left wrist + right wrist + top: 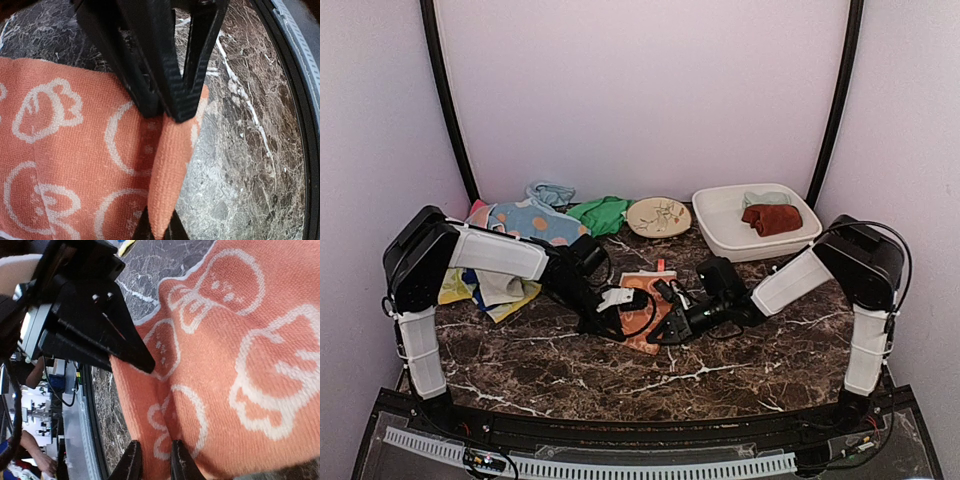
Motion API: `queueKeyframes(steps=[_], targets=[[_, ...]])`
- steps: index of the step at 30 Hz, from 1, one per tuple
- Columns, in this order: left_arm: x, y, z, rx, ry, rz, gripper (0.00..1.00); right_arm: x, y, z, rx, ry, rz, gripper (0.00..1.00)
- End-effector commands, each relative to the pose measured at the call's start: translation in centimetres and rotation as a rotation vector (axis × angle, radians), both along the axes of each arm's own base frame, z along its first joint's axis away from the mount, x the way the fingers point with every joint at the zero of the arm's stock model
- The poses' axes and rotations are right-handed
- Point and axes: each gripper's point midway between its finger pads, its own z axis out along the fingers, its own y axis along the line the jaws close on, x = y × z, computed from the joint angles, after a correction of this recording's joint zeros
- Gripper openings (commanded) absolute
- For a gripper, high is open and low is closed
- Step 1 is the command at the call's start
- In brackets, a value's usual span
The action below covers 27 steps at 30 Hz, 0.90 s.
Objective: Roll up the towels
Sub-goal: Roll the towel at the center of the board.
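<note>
Black ribbed left gripper (pixel 168 113) pinches a fuzzy orange towel (pixel 75 150) on veined marble (pixel 240 150).

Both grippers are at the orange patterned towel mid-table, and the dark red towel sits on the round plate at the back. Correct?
Not quite: the top view shows the dark red towel in the white tub, not on the round plate. Both the left gripper and right gripper are at the orange towel.

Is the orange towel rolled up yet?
Not yet: the orange towel lies mostly spread, only one edge folded up where the left fingers pinch it.
</note>
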Motion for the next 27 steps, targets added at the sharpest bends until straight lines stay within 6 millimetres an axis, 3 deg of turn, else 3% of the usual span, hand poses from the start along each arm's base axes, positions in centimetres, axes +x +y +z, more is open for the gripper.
queueKeyframes(steps=[1,5,10,18,24,27], targets=[[-1.0,0.3,1.5,-0.008,0.210,0.063,0.02,2.6,-1.7,1.9,-0.033,-0.264,-0.103,0.25],[-2.1,0.3,2.5,0.005,0.325,0.072,0.01,2.9,-3.6,3.5,-0.078,-0.482,-0.143,0.42],[-2.0,0.2,2.2,0.031,0.383,0.112,0.00,0.9,-5.0,5.2,-0.205,-0.890,-0.088,0.46],[-0.6,0.0,-0.3,0.132,0.427,0.176,0.00,-4.0,-2.1,4.0,-0.473,-1.381,0.216,0.42],[-0.3,-0.1,-0.8,0.155,0.450,0.190,0.00,-5.4,0.5,3.1,-0.571,-1.653,0.382,0.37],[-0.4,0.0,-1.2,0.167,0.462,0.188,0.00,-4.6,1.2,2.2,-0.630,-1.755,0.415,0.36]])
